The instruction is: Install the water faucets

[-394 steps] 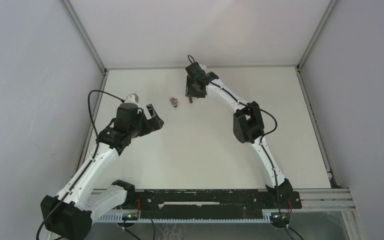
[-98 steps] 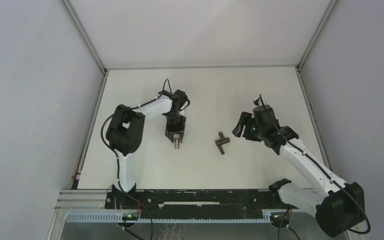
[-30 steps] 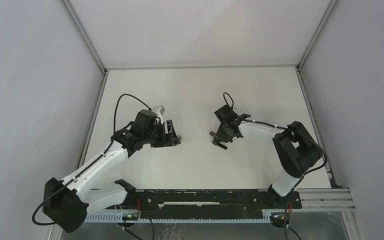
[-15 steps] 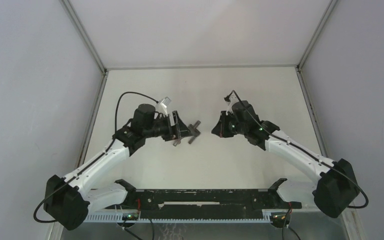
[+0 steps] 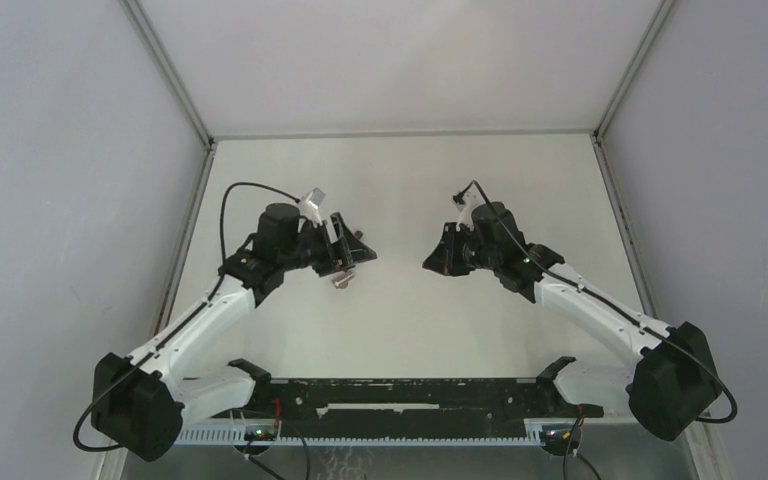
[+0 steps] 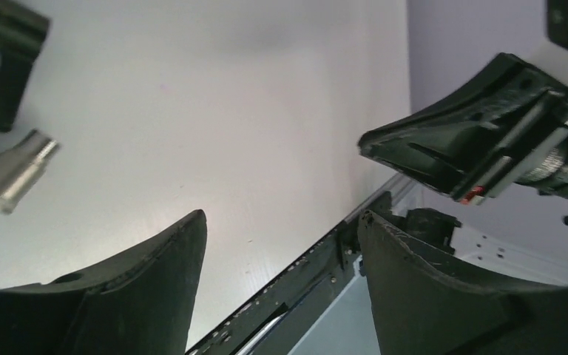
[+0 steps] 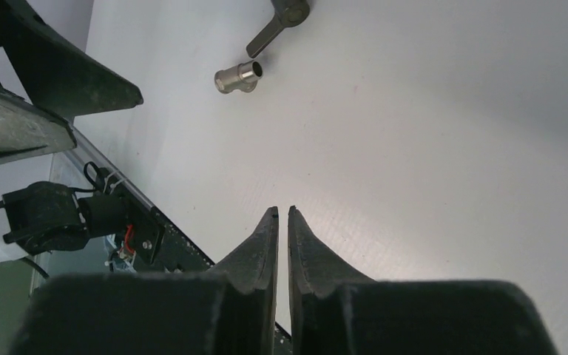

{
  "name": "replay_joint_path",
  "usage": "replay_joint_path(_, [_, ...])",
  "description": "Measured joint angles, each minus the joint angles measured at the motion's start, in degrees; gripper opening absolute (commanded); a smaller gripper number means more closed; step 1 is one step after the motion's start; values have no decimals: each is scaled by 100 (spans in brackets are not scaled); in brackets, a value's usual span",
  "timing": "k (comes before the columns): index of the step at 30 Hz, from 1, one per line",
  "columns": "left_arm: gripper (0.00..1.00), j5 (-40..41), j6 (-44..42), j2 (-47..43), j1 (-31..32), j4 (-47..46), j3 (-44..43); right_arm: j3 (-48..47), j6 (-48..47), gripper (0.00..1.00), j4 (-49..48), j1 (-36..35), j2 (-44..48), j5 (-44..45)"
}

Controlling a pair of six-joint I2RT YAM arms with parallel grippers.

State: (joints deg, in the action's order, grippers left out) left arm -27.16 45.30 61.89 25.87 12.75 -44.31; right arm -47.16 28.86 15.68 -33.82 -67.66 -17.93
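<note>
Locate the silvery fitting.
In the top view the silvery fitting lies on the table, left of centre, close by the open left hand, beside the dark tap piece.

Your left arm (image 5: 195, 322) reaches up from its base at 7 o'clock and bends in toward the middle. Its wrist is turned so the left gripper (image 5: 350, 252) points toward 3 o'clock, jaws spread wide with nothing between them. Your right arm (image 5: 600, 312) mirrors it from 5 o'clock, with the right gripper (image 5: 434, 262) aimed toward 9 o'clock, jaws pressed together on nothing. The two grippers face each other, apart.
</note>
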Motion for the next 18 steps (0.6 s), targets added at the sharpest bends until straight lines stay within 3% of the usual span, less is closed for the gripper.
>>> replay_joint_path(4, [74,595,-201,151,-11,680,-164,0,125,37,44,9,-96,269])
replay_joint_path(11, [72,2557,-66,1707,-13,1853,-1386,2,243,39,83,11,-114,549])
replay_joint_path(18, [71,3392,129,3917,-17,2640,-3136,2,236,39,321,24,-22,772])
